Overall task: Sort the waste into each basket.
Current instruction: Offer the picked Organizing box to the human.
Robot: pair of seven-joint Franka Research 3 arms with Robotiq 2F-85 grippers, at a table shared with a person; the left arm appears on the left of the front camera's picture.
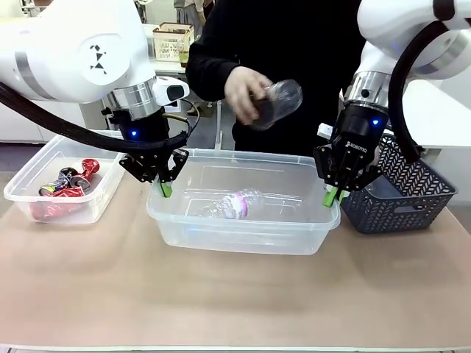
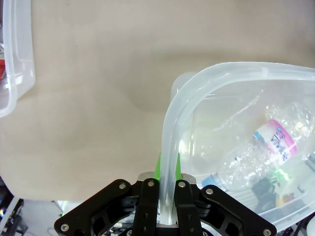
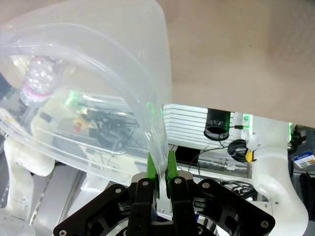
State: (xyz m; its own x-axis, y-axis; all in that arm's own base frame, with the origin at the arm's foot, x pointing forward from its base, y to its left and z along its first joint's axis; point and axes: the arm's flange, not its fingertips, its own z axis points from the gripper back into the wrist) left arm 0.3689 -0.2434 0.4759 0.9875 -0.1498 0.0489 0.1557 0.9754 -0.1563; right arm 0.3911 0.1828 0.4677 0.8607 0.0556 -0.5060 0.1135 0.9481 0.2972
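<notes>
1. The left pincer is clamped on the rim at the left end of the middle clear tub, at the centre of the frame.
2. The right pincer is clamped on the rim at the tub's right end.
3. A clear bottle with a pink label lies on its side inside that tub.
4. The person's hand, upper centre, holds another clear bottle above the tub.
5. Red-and-silver cans lie in the left tub on the bench.
6. A dark blue basket stands at right.
</notes>
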